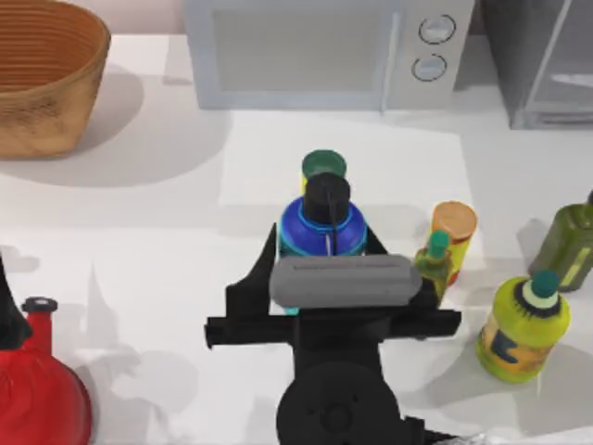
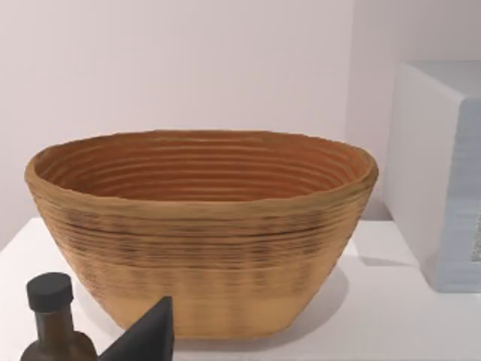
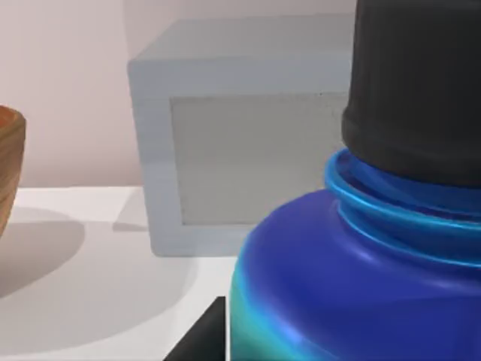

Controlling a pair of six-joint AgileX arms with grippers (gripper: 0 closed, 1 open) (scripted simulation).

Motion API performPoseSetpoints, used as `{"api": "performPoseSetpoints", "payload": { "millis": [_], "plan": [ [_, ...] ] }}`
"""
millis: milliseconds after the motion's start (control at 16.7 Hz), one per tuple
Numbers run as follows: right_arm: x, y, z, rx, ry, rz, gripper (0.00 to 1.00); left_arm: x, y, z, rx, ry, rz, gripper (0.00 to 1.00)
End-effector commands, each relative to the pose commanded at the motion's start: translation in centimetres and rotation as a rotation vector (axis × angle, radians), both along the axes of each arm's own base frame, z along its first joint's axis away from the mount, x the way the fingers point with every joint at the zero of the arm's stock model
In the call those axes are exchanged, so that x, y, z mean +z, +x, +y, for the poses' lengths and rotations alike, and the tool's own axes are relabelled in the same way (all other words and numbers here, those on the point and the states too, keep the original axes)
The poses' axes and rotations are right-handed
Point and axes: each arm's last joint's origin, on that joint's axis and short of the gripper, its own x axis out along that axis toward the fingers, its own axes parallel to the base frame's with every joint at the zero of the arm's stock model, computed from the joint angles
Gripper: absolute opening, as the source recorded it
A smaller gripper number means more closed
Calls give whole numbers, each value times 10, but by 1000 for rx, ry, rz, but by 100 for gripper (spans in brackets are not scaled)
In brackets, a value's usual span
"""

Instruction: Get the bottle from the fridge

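Right gripper (image 1: 322,243) is clamped around the small blue-shouldered, teal-bodied bottle with the black cap (image 1: 323,221) mid-counter, well clear of the dark-grey fridge (image 1: 542,60) at the back-right corner, probably carrying it out.

The dark-grey boxy fridge with its pale glass door (image 1: 547,65) was cut off by the top view's right edge. The right gripper's body hid the lower part of the blue-shouldered, black-capped bottle (image 1: 320,227). The woven brown basket (image 1: 42,74) ran off the left edge.

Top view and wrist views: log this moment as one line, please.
right gripper: around bottle, mid-table, before microwave | bottle outside fridge | left arm: parked at left, wrist view faces basket
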Motion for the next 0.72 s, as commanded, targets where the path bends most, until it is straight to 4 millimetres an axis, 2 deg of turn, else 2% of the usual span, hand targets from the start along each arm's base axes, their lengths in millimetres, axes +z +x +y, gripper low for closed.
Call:
{"api": "performPoseSetpoints", "payload": {
  "millis": [120, 300, 420, 720],
  "plan": [
    [-25, -22, 25, -15, -29, -10, 0, 0, 0, 0, 0, 0, 0, 100],
    [-51, -45, 47, -43, -51, -25, 0, 0, 0, 0, 0, 0, 0, 100],
    [-58, -51, 52, -56, -56, -29, 0, 0, 0, 0, 0, 0, 0, 100],
    [-59, -50, 51, -58, -60, -29, 0, 0, 0, 0, 0, 0, 0, 100]
  ]
}}
